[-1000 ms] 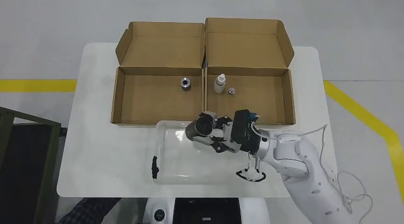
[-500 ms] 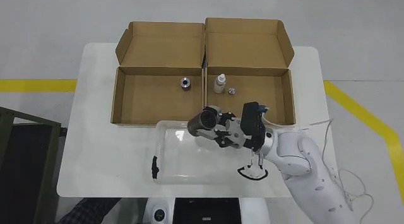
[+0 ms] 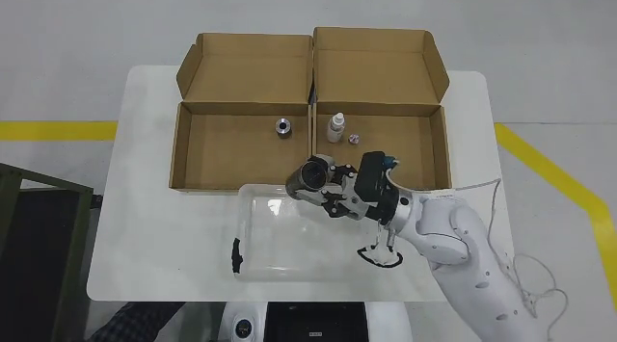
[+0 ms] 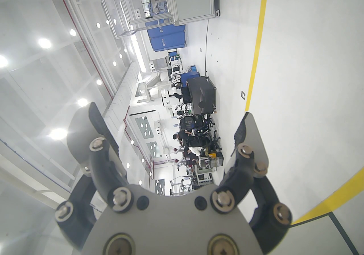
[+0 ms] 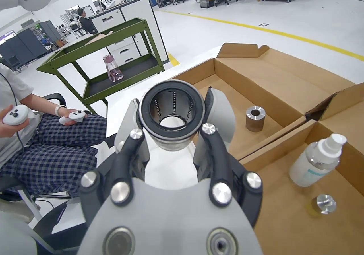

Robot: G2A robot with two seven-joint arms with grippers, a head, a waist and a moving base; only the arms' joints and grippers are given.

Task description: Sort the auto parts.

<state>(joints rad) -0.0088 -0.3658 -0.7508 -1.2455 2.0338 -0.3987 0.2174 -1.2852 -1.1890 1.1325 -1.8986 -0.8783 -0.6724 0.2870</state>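
Sitting clamped betw. R gripper [image 5: 174, 101] fingers [image 5: 220, 116], both touching: cyl. bearing [image 5: 172, 139].

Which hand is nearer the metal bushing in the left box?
Right. The right hand, shut on the bearing, is at the front corner of the left box, near the metal bushing. The left hand faces away from the table.

A white table [image 3: 145, 226] with rounded corners carries three things. Along its far side the left cardboard box [image 3: 217, 154] and the right cardboard box [image 3: 410, 154] sit side by side, touching, each with its lid folded open away from the robot. Just in front of them, toward the near edge, lies a clear plastic bin [image 3: 275, 241], with a small black piece [image 3: 234, 253] on its left rim.
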